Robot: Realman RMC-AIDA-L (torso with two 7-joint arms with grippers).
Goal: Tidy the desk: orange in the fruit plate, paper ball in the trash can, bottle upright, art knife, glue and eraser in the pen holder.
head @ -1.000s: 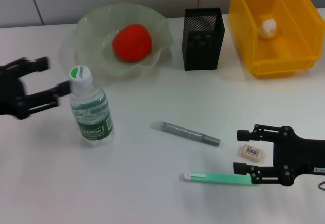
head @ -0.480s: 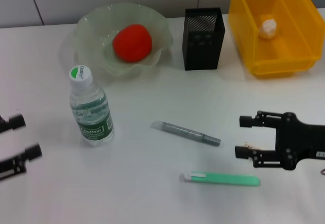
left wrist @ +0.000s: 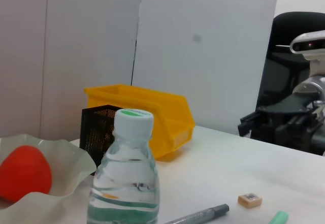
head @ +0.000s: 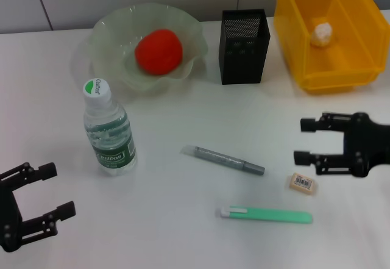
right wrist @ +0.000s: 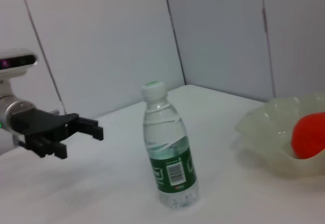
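Beige eraser (head: 303, 182) lay flat on the desk just below the right gripper (head: 309, 141), nearer arm, fingers spread and empty; left gripper (head: 53, 190) spread, far off.

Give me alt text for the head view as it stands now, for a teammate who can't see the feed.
A water bottle stands upright on a white desk, with a grey pen-shaped stick, a green art knife and an eraser lying loose to its right. Behind sit an orange in a fruit plate, a black pen holder and a yellow bin holding a paper ball. Both open tools, left and right, hold nothing.
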